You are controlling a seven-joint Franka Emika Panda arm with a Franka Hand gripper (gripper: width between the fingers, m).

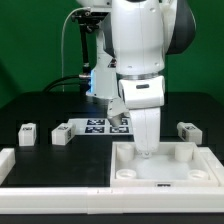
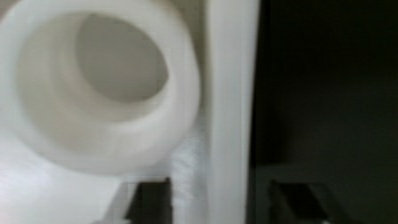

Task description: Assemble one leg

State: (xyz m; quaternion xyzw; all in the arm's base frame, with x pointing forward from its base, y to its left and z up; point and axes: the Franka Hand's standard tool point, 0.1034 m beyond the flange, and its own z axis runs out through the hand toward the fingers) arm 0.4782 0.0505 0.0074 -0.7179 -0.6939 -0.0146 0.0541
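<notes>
The arm [image 1: 140,50] hangs over the white tray [image 1: 165,184] with its jaws lowered astride the back rim. Their white tip blends into the tray, but they are apart. On the dark bench [image 1: 40,108], one leg [image 1: 187,130] lies at the tray's one o'clock. A second leg [image 1: 62,135] and a third leg [image 1: 28,133] lie toward ten o'clock. The wrist view blurs to a round socket [image 2: 107,85], cut off at the edge.

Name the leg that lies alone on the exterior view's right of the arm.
The leg just behind the tray; the other visible legs all lie toward the exterior view's left, beside the marker board.
</notes>
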